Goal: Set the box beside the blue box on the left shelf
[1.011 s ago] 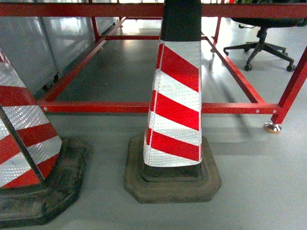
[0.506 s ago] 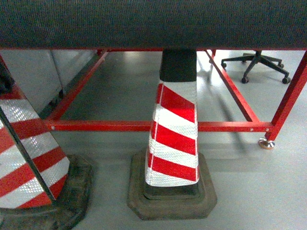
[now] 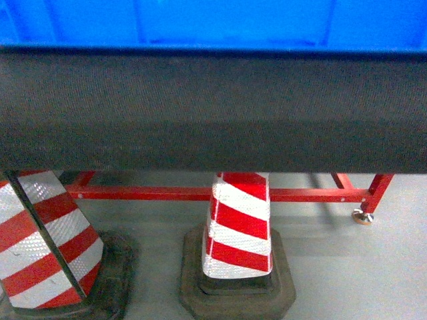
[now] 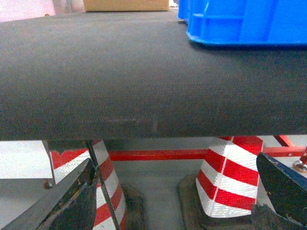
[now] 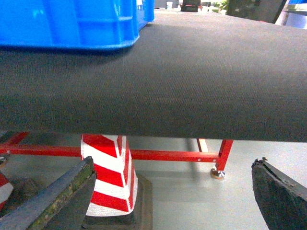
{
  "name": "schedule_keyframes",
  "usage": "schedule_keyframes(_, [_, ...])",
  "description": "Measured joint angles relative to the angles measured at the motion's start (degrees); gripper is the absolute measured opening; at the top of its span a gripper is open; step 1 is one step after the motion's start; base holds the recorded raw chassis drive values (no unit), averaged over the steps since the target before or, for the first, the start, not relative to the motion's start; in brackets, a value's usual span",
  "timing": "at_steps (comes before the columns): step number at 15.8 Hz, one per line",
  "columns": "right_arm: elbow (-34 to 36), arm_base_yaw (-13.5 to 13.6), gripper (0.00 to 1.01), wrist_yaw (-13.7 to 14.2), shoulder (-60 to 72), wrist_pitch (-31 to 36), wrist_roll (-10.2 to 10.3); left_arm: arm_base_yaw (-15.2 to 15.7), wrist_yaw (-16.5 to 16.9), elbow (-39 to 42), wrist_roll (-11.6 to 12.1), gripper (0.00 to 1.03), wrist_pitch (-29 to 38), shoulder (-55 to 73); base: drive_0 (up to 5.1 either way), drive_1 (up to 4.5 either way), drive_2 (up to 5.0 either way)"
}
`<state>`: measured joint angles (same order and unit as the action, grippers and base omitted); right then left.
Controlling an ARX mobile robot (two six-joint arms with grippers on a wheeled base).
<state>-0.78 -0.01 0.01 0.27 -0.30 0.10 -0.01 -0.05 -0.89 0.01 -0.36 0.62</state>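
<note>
While the box sits ungrasped on the dark tabletop above the striped cones, we hold our left hand and right hand low with fingers wide apart, presumably ready to reach up for it.

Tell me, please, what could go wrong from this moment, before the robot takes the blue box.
1. Both hands, left hand and right hand, are open and sit below the black surface; raised straight up, they might strike its rounded front edge.
2. The box rests back from that edge, so the reach may be long and the grip poor.
3. The striped cones stand close in front of the red frame; rolling forward might hit them.
</note>
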Motion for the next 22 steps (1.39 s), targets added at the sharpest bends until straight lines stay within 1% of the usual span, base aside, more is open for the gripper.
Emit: schedule_keyframes(22, [0.0, 0.0, 0.98, 0.0, 0.0, 0.0, 0.0, 0.0, 0.0, 0.0, 0.0, 0.98, 0.1, 0.0, 0.0, 0.0, 0.0])
